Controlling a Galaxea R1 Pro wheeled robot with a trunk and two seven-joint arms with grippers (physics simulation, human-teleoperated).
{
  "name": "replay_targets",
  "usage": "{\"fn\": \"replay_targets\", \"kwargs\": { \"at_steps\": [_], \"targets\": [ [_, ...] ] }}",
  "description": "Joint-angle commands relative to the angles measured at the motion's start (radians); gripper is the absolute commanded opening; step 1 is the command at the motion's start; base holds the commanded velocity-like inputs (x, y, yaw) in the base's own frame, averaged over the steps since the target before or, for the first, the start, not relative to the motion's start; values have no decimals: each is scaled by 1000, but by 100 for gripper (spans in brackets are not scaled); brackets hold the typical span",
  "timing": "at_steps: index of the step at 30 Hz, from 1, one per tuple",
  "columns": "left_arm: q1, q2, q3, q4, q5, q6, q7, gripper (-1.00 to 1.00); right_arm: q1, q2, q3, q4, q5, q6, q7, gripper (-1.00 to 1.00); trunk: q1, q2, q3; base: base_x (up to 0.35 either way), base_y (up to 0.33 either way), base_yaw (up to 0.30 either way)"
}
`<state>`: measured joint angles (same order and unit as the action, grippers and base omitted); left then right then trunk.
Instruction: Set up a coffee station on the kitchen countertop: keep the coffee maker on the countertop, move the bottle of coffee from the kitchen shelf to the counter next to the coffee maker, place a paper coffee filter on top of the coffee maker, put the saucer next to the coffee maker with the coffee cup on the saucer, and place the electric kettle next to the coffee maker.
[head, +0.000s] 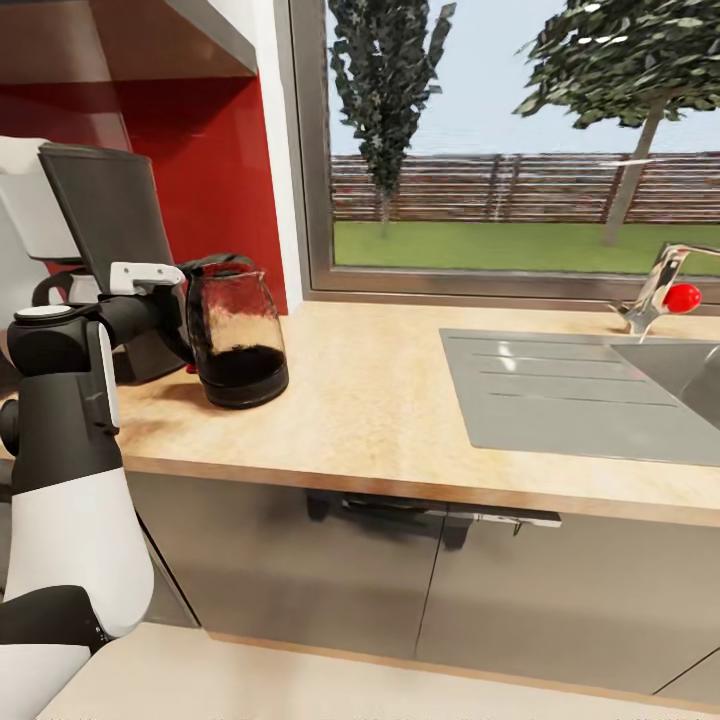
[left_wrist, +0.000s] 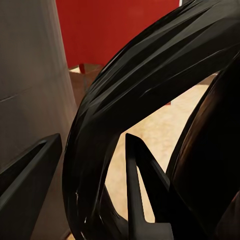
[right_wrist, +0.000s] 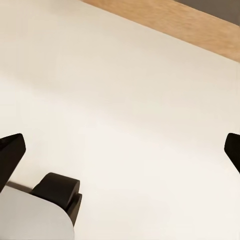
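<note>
The electric kettle (head: 238, 340), clear glass on a black base, stands upright on the light-wood countertop (head: 370, 400) at the left. My left gripper (head: 186, 312) reaches in from the left and is shut on its black handle (left_wrist: 100, 145), which fills the space between the two fingers (left_wrist: 30, 185). Right behind my left arm stands the dark body of the coffee maker (head: 108, 205), close beside the kettle. My right gripper (right_wrist: 120, 150) hangs open over the pale floor, holding nothing.
A grey sink (head: 600, 390) with a chrome faucet (head: 655, 285) and its red knob lies in the counter's right part. A red wall (head: 210, 170) and a big window back the counter. Grey cabinet fronts (head: 330, 580) run below.
</note>
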<state>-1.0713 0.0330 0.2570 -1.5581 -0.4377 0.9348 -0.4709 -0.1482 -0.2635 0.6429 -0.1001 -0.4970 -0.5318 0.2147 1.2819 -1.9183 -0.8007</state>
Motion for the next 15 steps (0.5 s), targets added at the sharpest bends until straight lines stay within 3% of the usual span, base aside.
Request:
{"fn": "replay_targets", "kwargs": {
  "at_steps": [1, 15],
  "targets": [
    [-1, 0, 1, -1, -8, 2, -11, -100, -1, 0, 3, 0, -11, -2, 8, 100, 0, 0, -2, 0, 0, 0],
    [-1, 1, 1, -2, -8, 2, -11, -100, -1, 0, 4, 0, -11, -2, 8, 100, 0, 0, -13, 0, 0, 0]
  ]
}}
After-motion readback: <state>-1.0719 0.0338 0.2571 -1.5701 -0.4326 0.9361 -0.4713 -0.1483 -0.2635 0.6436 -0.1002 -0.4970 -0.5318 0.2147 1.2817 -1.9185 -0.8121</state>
